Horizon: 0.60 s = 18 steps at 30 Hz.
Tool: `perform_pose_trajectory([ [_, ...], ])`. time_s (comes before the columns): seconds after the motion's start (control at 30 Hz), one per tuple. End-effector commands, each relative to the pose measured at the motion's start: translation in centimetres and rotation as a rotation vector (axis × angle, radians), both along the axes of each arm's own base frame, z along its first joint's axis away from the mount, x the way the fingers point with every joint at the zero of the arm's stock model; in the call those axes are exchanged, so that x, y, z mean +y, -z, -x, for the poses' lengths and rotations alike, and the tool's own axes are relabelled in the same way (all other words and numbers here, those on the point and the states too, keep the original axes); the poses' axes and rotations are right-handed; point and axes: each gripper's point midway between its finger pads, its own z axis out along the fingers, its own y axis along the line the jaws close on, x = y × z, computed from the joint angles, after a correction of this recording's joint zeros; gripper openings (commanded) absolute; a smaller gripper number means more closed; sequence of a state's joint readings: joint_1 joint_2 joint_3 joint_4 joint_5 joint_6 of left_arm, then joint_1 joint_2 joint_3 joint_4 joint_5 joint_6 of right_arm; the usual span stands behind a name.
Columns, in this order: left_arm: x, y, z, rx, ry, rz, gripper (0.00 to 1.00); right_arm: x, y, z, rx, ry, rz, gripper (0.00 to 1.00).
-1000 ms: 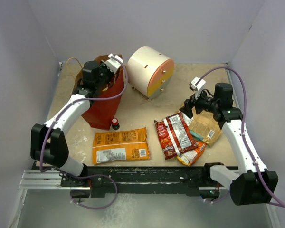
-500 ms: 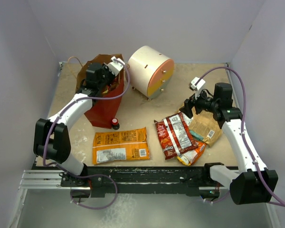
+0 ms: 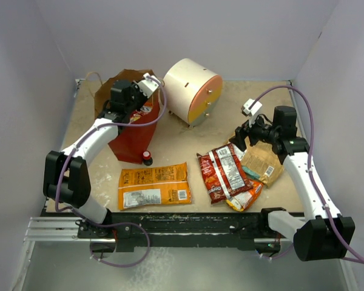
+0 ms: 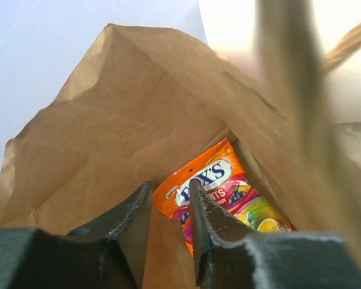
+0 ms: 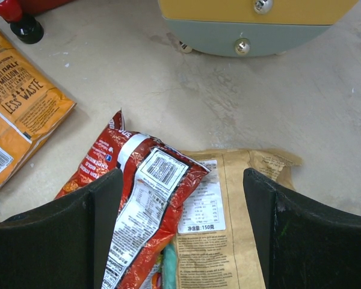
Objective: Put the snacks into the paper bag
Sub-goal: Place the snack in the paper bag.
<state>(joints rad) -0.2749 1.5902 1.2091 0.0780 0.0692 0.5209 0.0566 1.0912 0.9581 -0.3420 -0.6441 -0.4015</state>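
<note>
Back left on the sandy surface (image 3: 170,136), a tall paper bag (image 3: 132,142), red outside and brown kraft inside, upright with its mouth open. At that mouth, the left claw (image 4: 169,195), pointing down into the bag, fingers parted by only a narrow gap and pinching nothing. Beyond the fingertips, deep inside against the kraft wall, an orange fruit-candy packet (image 4: 225,189) printed with bright fruit. Across the left wrist view, blurred, a twine handle (image 4: 289,90).

Just in front of the bag's base, a tiny dark bottle (image 3: 147,157) with a red cap. Nearer the arms, flat on the surface and apart from the rest, a large orange packet (image 3: 154,185). To the right, a loose heap: on top, a dark red packet (image 3: 223,173) with a white label, overlapping a tan-brown packet (image 3: 264,162). Between those two, a sliver of teal packet (image 3: 253,174). At the heap's near edge, a small yellow-and-red packet (image 3: 246,197) tucked under the red one.

Above the far end of that heap, the right claw (image 5: 182,177), spread wide and empty, one finger over the dark red packet, the other over the tan-brown one. Clear of them, not touching.

At the back of the surface, just right of the bag, a cream cylindrical drawer unit (image 3: 193,91) with a yellow front and small knobs, well apart from the heap.
</note>
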Motion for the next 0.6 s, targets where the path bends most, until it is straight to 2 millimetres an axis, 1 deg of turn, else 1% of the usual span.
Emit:
perform_pose_trajectory([
  [0.0, 0.8, -4.1, 0.1, -0.068, -0.025, 0.006, 0.37, -0.4, -0.6, -0.5, -0.051, 0.009, 0.021, 0.83],
  [0.13, 1.4, -5.5, 1.1, -0.071, -0.053, 0.015, 0.43, -0.9, -0.4, -0.8, -0.049, 0.029, 0.047, 0.83],
  [0.2, 1.9, -6.7, 1.6, -0.086, -0.073, 0.019, 0.45, -1.1, -0.2, -0.7, -0.028, 0.021, 0.066, 0.82],
  [0.23, 2.1, -7.3, 1.9, -0.097, -0.081, 0.023, 0.46, -1.1, 0.3, -0.5, -0.001, 0.013, 0.076, 0.81],
  [0.27, 2.3, -7.8, 2.1, -0.105, -0.087, 0.026, 0.47, -1.1, 0.0, -0.5, 0.004, 0.001, 0.087, 0.8],
  [0.3, 2.4, -8.4, 2.4, -0.114, -0.09, 0.031, 0.48, -1.2, 0.3, -0.2, 0.027, -0.014, 0.102, 0.79],
  [0.37, 2.7, -9.5, 3.1, -0.125, -0.097, 0.042, 0.5, -1.5, 1.2, 0.7, 0.067, -0.059, 0.156, 0.77],
  [0.47, 3.0, -10.9, 4.1, -0.128, -0.105, 0.054, 0.53, -2.6, 3.0, 2.7, 0.14, -0.125, 0.267, 0.78],
  [0.57, 3.1, -11.8, 5.2, -0.124, -0.099, 0.059, 0.64, -3.8, 4.6, 5.2, 0.218, -0.191, 0.367, 0.78],
])
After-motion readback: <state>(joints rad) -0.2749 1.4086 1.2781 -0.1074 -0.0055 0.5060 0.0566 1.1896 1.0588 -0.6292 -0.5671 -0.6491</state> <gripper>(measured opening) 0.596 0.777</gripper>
